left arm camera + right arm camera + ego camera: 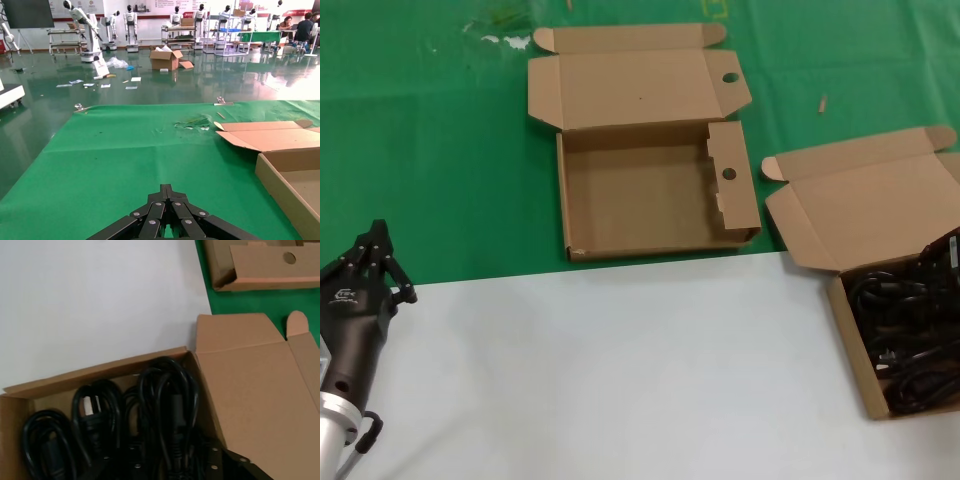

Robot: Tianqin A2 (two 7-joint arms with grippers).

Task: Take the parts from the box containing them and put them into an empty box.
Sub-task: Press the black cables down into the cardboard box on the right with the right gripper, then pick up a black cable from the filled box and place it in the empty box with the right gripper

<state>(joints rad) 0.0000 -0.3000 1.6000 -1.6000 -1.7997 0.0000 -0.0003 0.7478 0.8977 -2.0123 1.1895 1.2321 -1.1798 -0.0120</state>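
The parts [165,410] are black coiled power cords lying in the box containing them [95,371], a plain-lidded box at the right table edge [848,325]. My right gripper [175,452] is down among the cords, its jaws partly open and closing with one cord bundle between them; in the head view it shows at the far right [942,258]. The empty box [638,190] with its holed partition [730,175] stands open on the green cloth, also seen in the left wrist view [280,187]. My left gripper [375,240] rests shut and empty at the lower left [167,189].
A white sheet [620,370] covers the near table, green cloth [430,150] the far part. Both lids [630,85] [865,205] lie folded back. Small scraps [505,25] lie on the far cloth.
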